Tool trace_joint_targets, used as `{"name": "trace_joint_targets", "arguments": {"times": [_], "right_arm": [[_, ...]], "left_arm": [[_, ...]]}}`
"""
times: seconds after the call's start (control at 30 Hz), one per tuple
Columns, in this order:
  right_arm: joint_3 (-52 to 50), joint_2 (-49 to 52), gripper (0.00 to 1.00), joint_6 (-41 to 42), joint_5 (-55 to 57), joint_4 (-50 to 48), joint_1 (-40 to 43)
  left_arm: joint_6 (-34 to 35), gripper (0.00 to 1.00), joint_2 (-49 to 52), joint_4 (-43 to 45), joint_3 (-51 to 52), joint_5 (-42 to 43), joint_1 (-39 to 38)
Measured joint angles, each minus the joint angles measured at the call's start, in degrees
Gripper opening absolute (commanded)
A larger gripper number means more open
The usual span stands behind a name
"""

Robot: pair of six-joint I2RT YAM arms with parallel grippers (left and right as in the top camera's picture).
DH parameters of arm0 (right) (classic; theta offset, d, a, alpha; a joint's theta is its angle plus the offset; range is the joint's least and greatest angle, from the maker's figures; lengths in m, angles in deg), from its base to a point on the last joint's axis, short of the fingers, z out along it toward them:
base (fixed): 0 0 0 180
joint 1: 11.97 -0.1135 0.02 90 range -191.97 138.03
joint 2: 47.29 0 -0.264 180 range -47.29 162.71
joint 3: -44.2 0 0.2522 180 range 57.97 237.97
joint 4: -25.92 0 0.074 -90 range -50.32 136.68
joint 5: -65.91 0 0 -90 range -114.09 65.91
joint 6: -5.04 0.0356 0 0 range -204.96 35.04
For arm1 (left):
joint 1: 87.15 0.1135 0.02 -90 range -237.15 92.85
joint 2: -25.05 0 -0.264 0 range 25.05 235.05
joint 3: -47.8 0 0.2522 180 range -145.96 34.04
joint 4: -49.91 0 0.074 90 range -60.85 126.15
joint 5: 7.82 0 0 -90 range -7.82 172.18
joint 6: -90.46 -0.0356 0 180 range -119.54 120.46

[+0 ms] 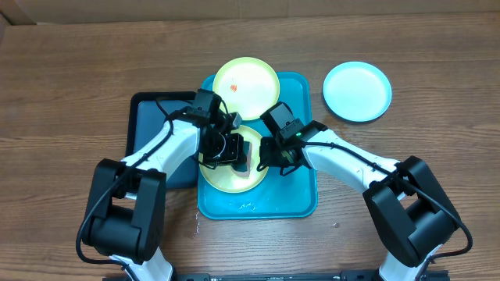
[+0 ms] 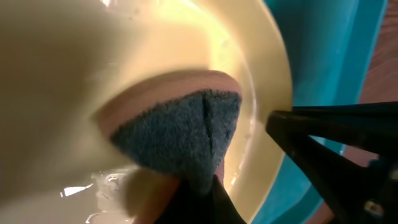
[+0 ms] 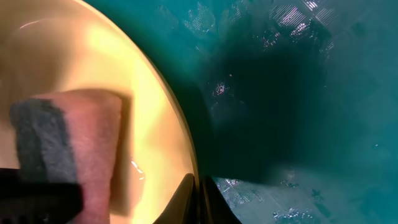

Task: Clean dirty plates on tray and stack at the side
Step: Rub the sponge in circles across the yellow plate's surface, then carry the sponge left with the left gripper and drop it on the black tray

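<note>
Left gripper [image 2: 200, 196] clamped on pink-and-grey sponge [image 2: 177, 127], sponge pressed on yellow-green plate [image 2: 74, 62] beneath, right gripper [image 3: 198, 198] pinching its rim alongside, teal tray [image 1: 301, 199] underneath, 2nd smeared plate [image 1: 246, 84] beyond, blue plate [image 1: 357, 90] further right, off tray.

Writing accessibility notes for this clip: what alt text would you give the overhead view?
The left gripper and right gripper meet over a yellow-green plate at the near end of a teal tray. A second yellow-green plate with a red smear sits at the tray's far end; a light blue plate lies on the table to the right.
</note>
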Motion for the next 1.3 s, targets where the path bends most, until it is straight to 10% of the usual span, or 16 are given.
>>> {"name": "trace_joint_targets", "arguments": {"times": [0.6, 1.3], "right_arm": [[-0.02, 0.00, 0.05, 0.02, -0.15, -0.20, 0.00], [-0.07, 0.00, 0.05, 0.00, 0.59, 0.00, 0.02]], "left_arm": [[0.00, 0.05, -6.82, -9.33, -2.47, -17.88, 0.39], [1.97, 0.05, -7.74, 8.79, 10.95, -17.70, -2.01]]}}
